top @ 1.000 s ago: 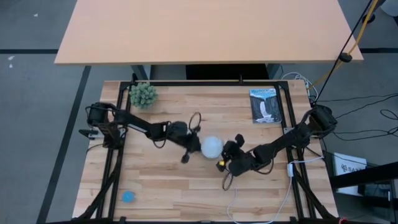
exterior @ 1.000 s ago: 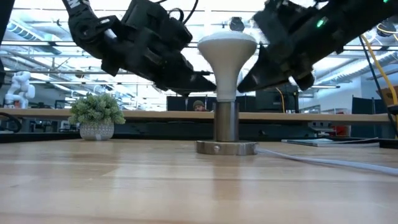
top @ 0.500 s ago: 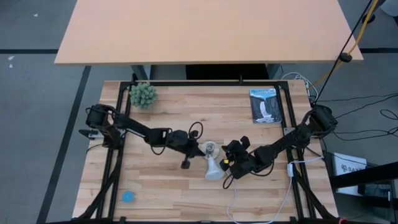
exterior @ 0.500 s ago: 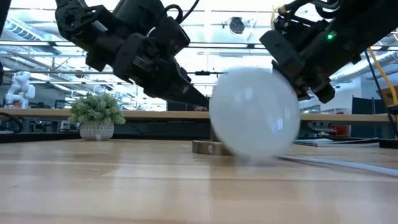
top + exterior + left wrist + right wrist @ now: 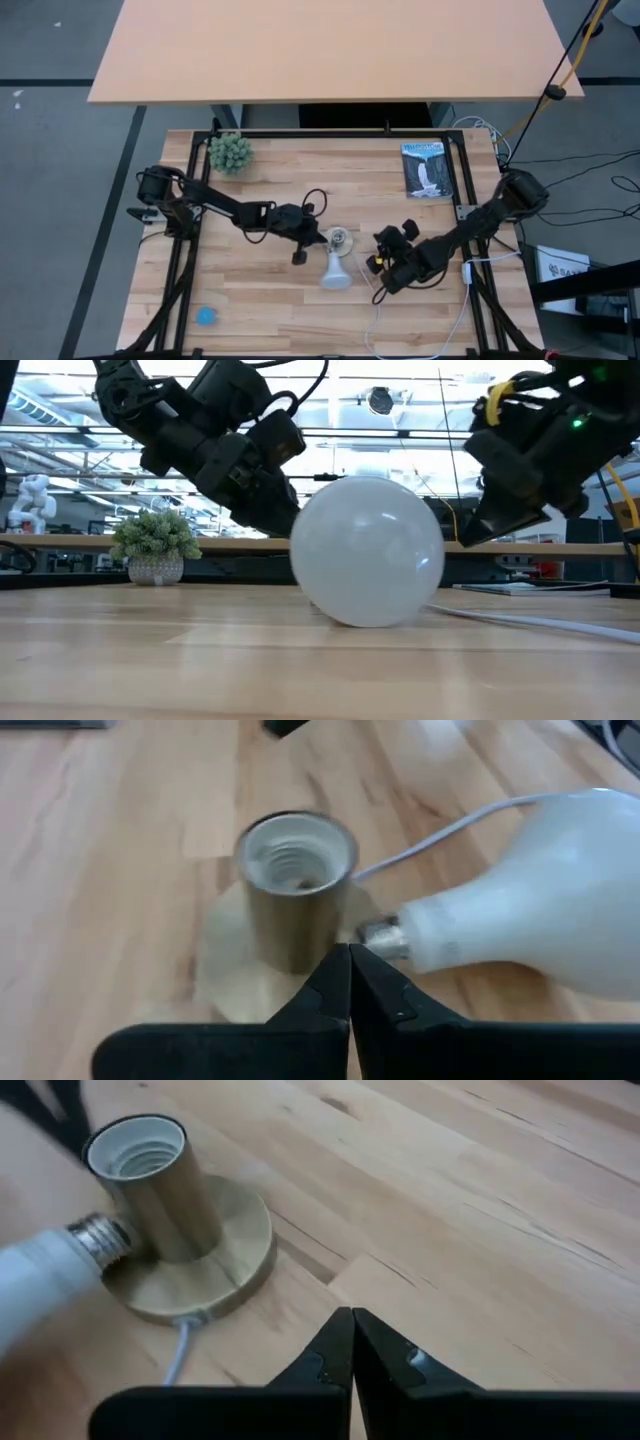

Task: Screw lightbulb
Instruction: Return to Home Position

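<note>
High view: straight down from far above, whole table point(image 5: 260, 300) in frame.
Low view: table height, facing the room, lightbulb point(image 5: 367, 552) very near.
Wrist views: close above the socket point(image 5: 297, 890), from opposite sides.
Shared: lightbulb in all four.

Pale wooden plank table top point(image 5: 270, 295), edged by a black metal frame point(image 5: 330, 132). Beyond the far edge, a large plain tan desk point(image 5: 330, 50) on a grey floor point(image 5: 60, 220). Near the far left corner, a small green potted plant point(image 5: 230, 152); near the far right, a dark booklet with a waterfall picture point(image 5: 427, 168). Overhead in the low view, a bright white ceiling with dark beams point(image 5: 400, 390).
</note>
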Tool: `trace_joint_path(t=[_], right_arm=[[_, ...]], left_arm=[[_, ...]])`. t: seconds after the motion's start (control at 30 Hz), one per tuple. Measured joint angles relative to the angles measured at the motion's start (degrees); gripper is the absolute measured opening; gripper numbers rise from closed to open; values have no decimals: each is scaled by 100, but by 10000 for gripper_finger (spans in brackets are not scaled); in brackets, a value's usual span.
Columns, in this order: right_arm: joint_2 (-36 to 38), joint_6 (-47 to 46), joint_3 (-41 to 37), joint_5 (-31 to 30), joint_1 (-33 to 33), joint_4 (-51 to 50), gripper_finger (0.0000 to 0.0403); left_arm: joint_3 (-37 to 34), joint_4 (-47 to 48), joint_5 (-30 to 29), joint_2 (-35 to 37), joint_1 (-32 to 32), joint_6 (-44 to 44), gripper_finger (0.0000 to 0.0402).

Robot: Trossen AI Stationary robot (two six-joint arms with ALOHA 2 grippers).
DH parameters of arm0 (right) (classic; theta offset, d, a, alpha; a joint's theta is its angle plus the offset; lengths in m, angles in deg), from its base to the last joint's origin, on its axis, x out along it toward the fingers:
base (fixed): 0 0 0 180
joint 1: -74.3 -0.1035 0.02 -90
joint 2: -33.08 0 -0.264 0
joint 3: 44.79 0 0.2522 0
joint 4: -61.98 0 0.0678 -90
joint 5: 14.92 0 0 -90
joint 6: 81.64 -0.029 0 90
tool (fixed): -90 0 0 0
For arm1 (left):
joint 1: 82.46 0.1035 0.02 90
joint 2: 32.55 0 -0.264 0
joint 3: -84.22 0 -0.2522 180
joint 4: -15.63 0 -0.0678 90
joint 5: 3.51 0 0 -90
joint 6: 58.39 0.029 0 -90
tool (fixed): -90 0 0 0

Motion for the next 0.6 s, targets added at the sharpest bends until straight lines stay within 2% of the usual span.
trace_joint_path(t=[0.1, 0.3, 0.4, 0.5, 0.6], right_arm=[[62, 75, 0, 85, -97, -22, 0], [75, 424, 2, 1142, -130, 325, 0], [78, 450, 2, 1526, -130, 513, 0], [78, 703, 2, 1659, -130, 517, 0], [78, 731, 2, 1665, -130, 627, 0]], left_arm=[[-121, -46, 47, 117, 118, -29, 0], [-212, -29, 234, 163, 148, -748, 0], [-204, -29, 171, 164, 119, -816, 0], [-179, -70, -130, 165, 150, -725, 0], [-179, -35, -195, 167, 219, -706, 0]])
